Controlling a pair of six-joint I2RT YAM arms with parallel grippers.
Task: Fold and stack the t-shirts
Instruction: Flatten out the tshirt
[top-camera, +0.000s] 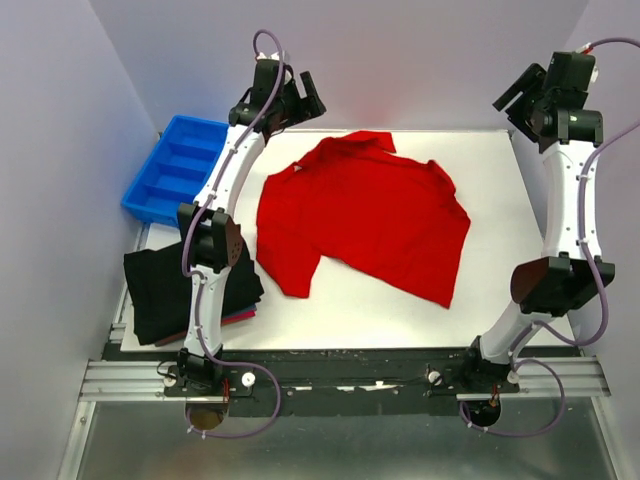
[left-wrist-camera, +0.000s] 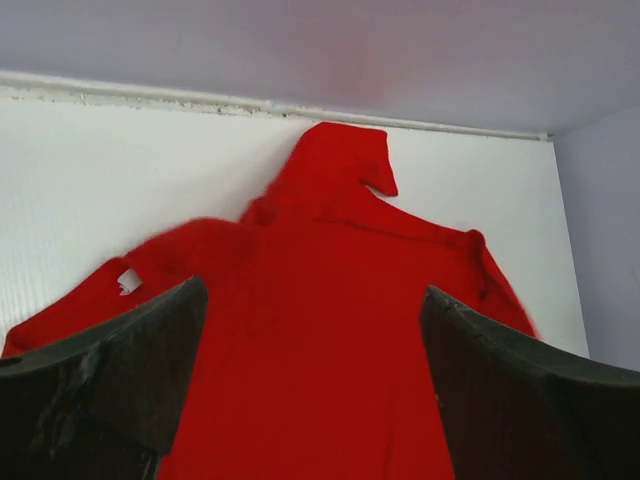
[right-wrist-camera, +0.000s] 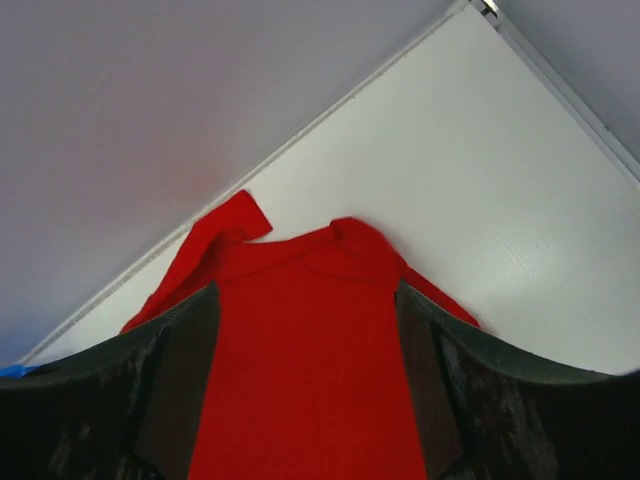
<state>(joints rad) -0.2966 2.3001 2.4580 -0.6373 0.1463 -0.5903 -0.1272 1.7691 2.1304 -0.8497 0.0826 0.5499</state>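
**Red t-shirt (top-camera: 365, 215) lies askew, both tools off it**

It is spread unfolded over the middle of the worktop (top-camera: 500, 190), at an angle to the edges. Wrinkles run across the body and a flap is doubled over at the far edge. The left tool (left-wrist-camera: 312, 300) and the right tool (right-wrist-camera: 305, 295) hang above the far side, each with its fingers spread wide and nothing between them. The cloth shows below through both gaps. The folded stack (top-camera: 170, 285), black on top with a dark-red edge showing beneath, sits at the near left corner, close to the shirt's near-left tip. The blue bin (top-camera: 175, 170) stands beyond it.

Likely trouble:
- **Crooked fold:** a fold begun from this rumpled lay would leave the halves mismatched and trap the doubled flap inside as a lump.
- **Bad pinch depth:** a pinch taken too shallow could lift one layer only or slip off, and one driven too deep would scrape the worktop.
- **Uneven grasp:** if the two tools take hold at uneven points, the cloth will probably twist as it rises.
- **Arm sweep:** the left arm (top-camera: 215, 240) crosses between stack and shirt, so a sweep there could drag the tip or knock the pile out of square.
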